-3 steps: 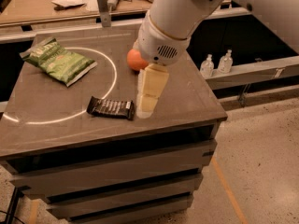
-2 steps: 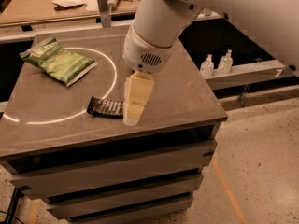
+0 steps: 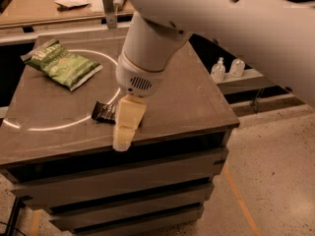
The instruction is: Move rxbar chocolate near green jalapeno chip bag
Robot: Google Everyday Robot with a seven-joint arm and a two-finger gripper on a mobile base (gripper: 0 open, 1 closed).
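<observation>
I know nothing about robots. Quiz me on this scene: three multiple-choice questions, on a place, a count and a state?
1. Where is the robot's cream-coloured gripper? A) above the crinkly green chip bag; B) low over the small dark-wrapped snack bar, near the grey table's front edge; C) over the floor.
2. How many small white bottles stand beyond the table's right side? A) two; B) four; C) none.
3. The green bag is: A) upright; B) hanging from the gripper; C) lying flat on the table.
Answers: B, it covers the bar's right end; A, a pair side by side; C, it rests flat, untouched.
</observation>
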